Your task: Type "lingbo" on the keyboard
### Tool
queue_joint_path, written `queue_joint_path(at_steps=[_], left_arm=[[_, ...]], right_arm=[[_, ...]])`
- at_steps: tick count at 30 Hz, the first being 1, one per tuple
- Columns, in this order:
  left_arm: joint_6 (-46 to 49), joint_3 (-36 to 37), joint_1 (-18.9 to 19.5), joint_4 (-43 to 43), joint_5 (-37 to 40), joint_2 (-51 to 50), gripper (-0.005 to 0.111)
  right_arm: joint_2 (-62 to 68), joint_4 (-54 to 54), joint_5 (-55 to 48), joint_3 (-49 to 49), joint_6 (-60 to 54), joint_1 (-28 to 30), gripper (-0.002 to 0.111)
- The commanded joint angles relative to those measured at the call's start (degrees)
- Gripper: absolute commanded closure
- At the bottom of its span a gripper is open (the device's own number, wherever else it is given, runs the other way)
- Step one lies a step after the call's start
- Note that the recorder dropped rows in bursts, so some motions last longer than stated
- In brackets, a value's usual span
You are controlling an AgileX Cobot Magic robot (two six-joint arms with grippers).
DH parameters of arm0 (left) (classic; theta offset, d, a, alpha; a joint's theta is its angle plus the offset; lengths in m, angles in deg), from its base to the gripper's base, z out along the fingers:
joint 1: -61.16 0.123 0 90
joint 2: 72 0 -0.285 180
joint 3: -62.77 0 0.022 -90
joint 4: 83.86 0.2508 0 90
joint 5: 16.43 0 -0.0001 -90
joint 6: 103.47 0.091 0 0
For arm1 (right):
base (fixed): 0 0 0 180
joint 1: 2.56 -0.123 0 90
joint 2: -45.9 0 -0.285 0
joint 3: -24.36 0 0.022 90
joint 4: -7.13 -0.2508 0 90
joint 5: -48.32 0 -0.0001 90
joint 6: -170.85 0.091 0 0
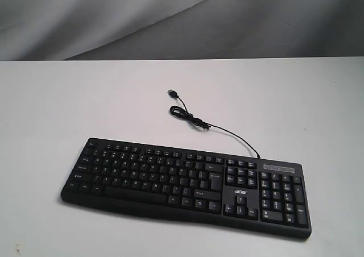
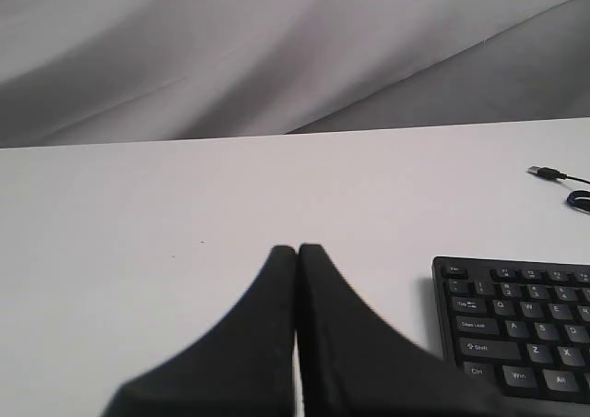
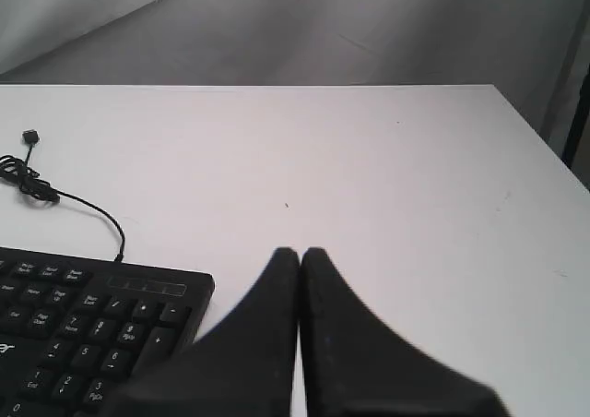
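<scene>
A flat white table [image 1: 51,98] carries a wide black plastic keyboard [image 1: 187,180] at lower centre: rigid, probably light and skiddable, so keys want straight-down taps. Black left gripper [image 2: 297,251] and right gripper [image 3: 300,253] flank it, jaws pressed together; thin black cable [image 1: 227,133] trails upward.

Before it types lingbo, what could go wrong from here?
The keyboard has close-set keys, so the shut left tool or right tool might press two at once. It lies loose on the table; a push could shift it. Its USB plug lies unplugged, so typing may register nowhere.
</scene>
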Motion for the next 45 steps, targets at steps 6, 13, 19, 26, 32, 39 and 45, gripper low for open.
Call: queue_joint_path(at_steps=[6,13,19,26,32,39,45], left_arm=[[-0.12,0.28,0.06,-0.01,-0.63,0.21,0.106],[-0.12,0.28,0.06,-0.01,-0.63,0.21,0.106],[-0.12,0.28,0.06,-0.01,-0.63,0.21,0.106],[-0.12,0.28,0.06,-0.01,-0.63,0.21,0.106],[-0.12,0.28,0.06,-0.01,-0.63,0.21,0.106],[-0.12,0.28,0.06,-0.01,-0.63,0.21,0.106],[-0.12,0.28,0.06,-0.01,-0.63,0.21,0.106]], right_arm=[[-0.34,2.34,15.83,0.22,-1.05,0.14,0.108],[-0.34,0.79,34.99,0.22,-0.90,0.14,0.108],[-0.34,0.89,37.68,0.22,-0.90,0.14,0.108],[-0.34,1.46,60.89,0.22,17.30,0.14,0.108],[6.54,9.93,53.20,-11.83,32.52,0.14,0.108],[32.95,31.31,34.30,-38.21,44.06,0.10,0.108],[55.41,39.65,6.48,-58.96,39.17,-1.54,0.108]])
